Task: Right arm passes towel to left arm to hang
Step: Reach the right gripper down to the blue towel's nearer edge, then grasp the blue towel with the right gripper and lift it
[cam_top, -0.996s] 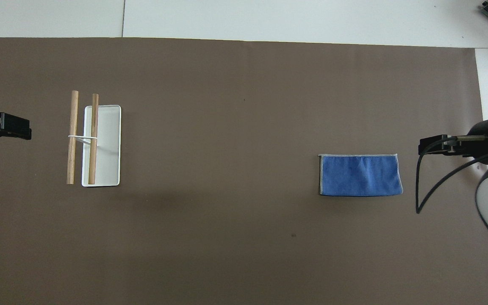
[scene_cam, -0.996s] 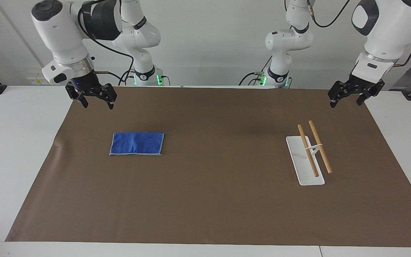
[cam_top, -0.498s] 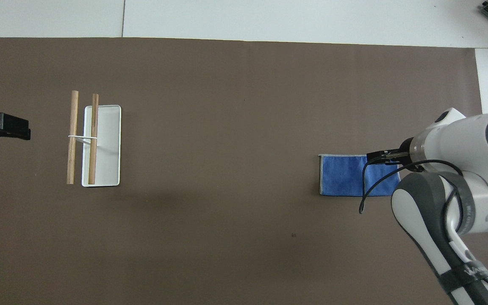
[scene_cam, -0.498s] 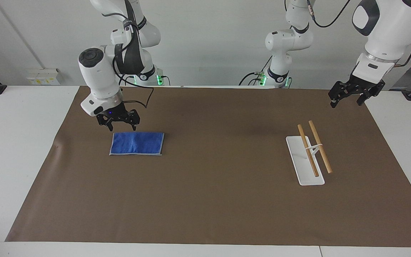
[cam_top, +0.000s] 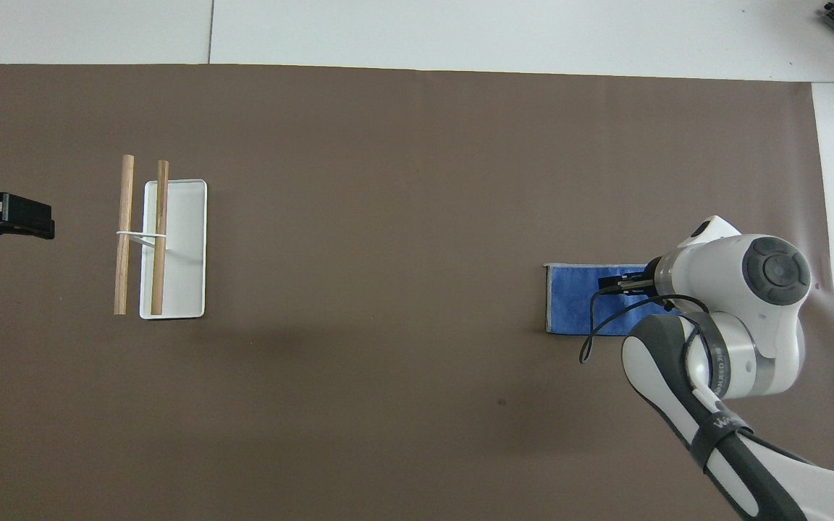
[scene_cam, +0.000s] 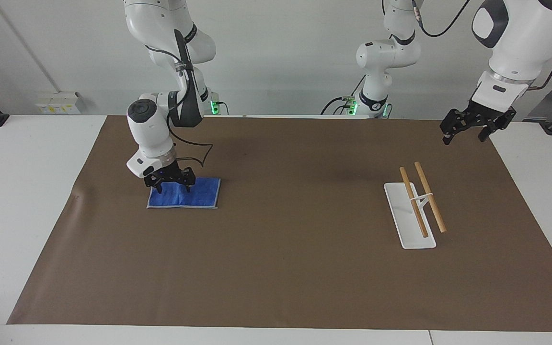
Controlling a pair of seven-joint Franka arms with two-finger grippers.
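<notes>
The blue towel (scene_cam: 199,195) lies flat on the brown mat, toward the right arm's end of the table; it also shows in the overhead view (cam_top: 569,304). My right gripper (scene_cam: 173,188) is low over the half of the towel toward the right arm's end. Its fingers are spread open with the tips a little above the cloth, and it covers part of the towel in the overhead view (cam_top: 616,282). My left gripper (scene_cam: 465,136) waits open and empty in the air over the mat's edge at the left arm's end; its tip shows in the overhead view (cam_top: 8,215).
A hanging rack with a white base (scene_cam: 408,225) and two wooden rods (scene_cam: 430,197) stands toward the left arm's end, also in the overhead view (cam_top: 178,246). The brown mat (scene_cam: 295,268) covers most of the white table.
My right arm has swung in from the table's end and come down over the towel with its gripper open. The towel, rack and left arm have not moved.
</notes>
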